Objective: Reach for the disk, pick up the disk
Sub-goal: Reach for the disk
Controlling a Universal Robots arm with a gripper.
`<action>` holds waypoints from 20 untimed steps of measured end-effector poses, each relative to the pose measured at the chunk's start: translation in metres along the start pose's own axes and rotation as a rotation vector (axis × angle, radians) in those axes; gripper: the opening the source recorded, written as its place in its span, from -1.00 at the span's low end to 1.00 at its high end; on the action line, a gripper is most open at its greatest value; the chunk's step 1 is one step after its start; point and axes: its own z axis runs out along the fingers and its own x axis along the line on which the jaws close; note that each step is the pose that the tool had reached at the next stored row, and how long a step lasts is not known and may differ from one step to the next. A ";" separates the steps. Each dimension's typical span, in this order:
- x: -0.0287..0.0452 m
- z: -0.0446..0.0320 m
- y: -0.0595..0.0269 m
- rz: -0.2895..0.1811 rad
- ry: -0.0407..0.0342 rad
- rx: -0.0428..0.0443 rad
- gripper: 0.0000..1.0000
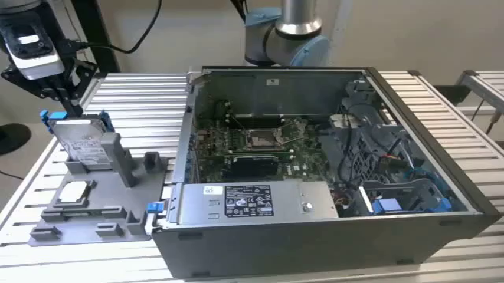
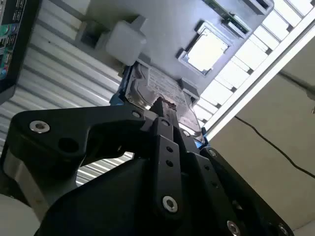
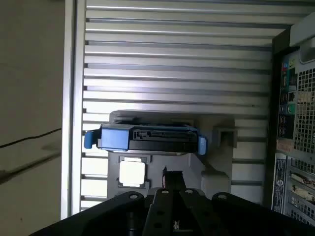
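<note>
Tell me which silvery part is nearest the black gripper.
The silver-grey rectangular hard drive with the blue plastic bracket, standing on edge just beneath the gripper; the small white square chip lies flat, farther off.

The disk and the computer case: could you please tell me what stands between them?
In the exterior view, the grey holder's two upright posts stand between the disk and the computer case.
</note>
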 end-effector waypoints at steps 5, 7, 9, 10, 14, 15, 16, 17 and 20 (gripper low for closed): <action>0.0000 0.0000 0.0000 0.000 0.0000 0.0000 -1.00; 0.0002 0.0001 0.0008 0.000 -0.0001 0.0000 -1.00; 0.0014 0.0002 0.0034 0.000 0.0000 0.0001 -1.00; 0.0030 0.0004 0.0048 0.000 -0.0001 0.0000 -1.00; 0.0190 0.0007 0.0075 0.000 -0.0004 0.0001 -1.00; 0.0236 0.0009 0.0077 0.000 -0.0006 0.0000 -1.00; 0.0282 0.0012 0.0082 0.000 -0.0005 0.0001 -1.00; 0.0320 0.0014 0.0094 0.000 -0.0003 0.0002 -1.00; 0.0354 0.0023 0.0175 -0.001 -0.0005 0.0004 -1.00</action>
